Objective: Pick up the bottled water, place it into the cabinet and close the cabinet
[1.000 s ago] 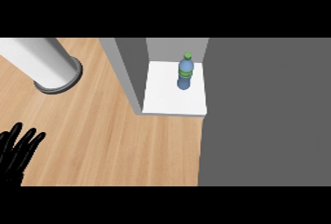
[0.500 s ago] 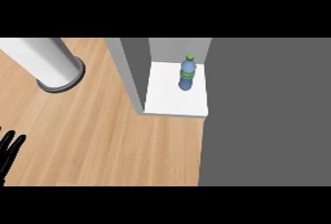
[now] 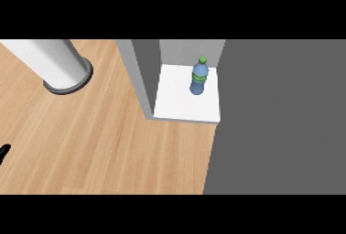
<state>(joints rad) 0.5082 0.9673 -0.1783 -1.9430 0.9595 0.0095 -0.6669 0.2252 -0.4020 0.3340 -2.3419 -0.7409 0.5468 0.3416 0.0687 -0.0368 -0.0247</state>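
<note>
Standing upright on the white cabinet shelf (image 3: 182, 103), at about one o'clock from the middle of the view, the blue plastic water bottle with its green cap and green band (image 3: 198, 77) is already inside the grey cabinet (image 3: 142, 68), so placing looks finished and closing is, by my reckoning, the step in hand. A broad dark grey panel (image 3: 280, 119), most likely the cabinet's door, fills the three o'clock side and overlaps the shelf's right edge, leaving the opening uncovered. The next move calls for a hand to reach that panel and swing it across without knocking the bottle, which stands near the shelf's right edge. Only a sliver of the black left hand (image 3: 3, 151) shows at nine o'clock on the edge of the light wooden counter (image 3: 101, 141); I cannot tell whether its fingers are released or clenched, and the right hand is out of sight. A second ago the left hand's spread fingers showed plainly at eight o'clock; it has slid almost wholly out of view. The white cylinder on a dark ring base (image 3: 61, 64), at ten o'clock, has kept its place.
</note>
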